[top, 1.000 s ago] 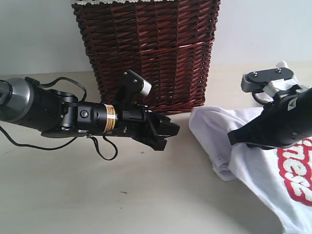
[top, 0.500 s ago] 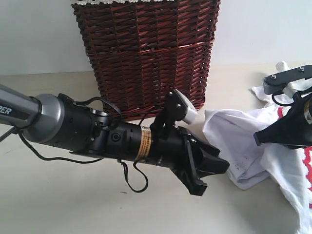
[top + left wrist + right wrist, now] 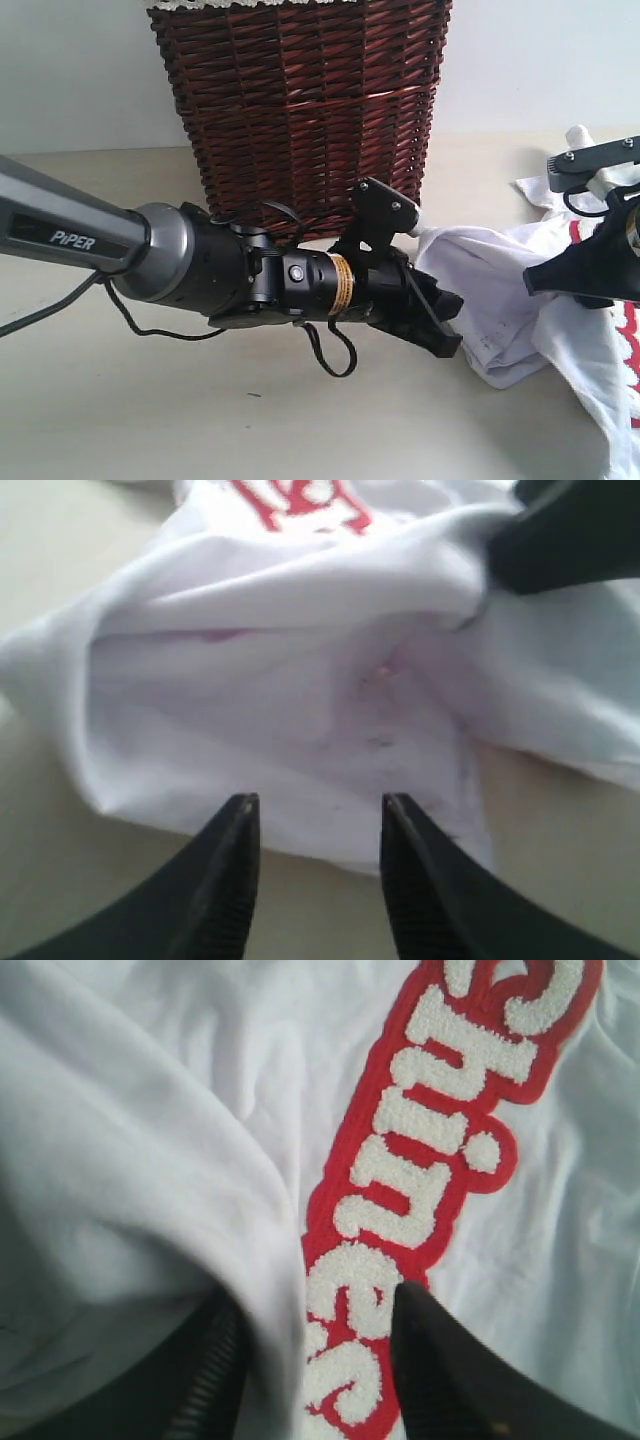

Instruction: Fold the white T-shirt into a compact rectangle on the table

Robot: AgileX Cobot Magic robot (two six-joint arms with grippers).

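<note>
1. Reaching rightward over the table (image 3: 150,420), the left gripper (image 3: 318,820) has come from open tabletop, past the wicker basket (image 3: 300,110), to the cloth's edge. Jaws partly open, empty.
2. White T-shirt (image 3: 500,320): crumpled heap just ahead of the left fingertips and directly beneath the right gripper (image 3: 320,1360). It is less bunched than a second ago.
3. Right gripper: drawn back toward its own side. Jaws apart astride a ridge of cloth beside the red lettering, clamping nothing.
4. Judgement: folding not begun. The left gripper probably takes the near edge for spreading.
</note>
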